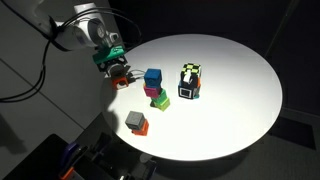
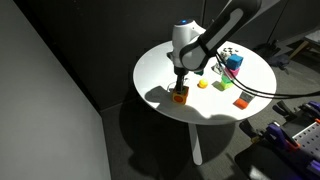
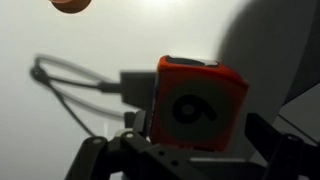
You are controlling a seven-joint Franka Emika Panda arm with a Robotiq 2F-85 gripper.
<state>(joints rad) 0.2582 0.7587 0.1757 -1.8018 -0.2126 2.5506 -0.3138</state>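
A red-orange cube (image 3: 195, 105) with a black digit on its face fills the wrist view. It stands on the round white table (image 1: 235, 60) near its rim, between my jaws. My gripper (image 3: 185, 150) is open, with one finger on each side of the cube and a gap showing at each. In both exterior views the gripper (image 1: 118, 68) (image 2: 180, 86) reaches down over this cube (image 2: 179, 97) at the table's edge. The cube's lower part is hidden behind the gripper body in the wrist view.
Further in on the table are a blue cube (image 1: 153, 77), a magenta and green stack (image 1: 158, 99), a grey and orange cube (image 1: 136, 122) and a black, white and yellow cube (image 1: 189, 82). A cable (image 3: 60, 85) lies beside the gripper. The floor around is dark.
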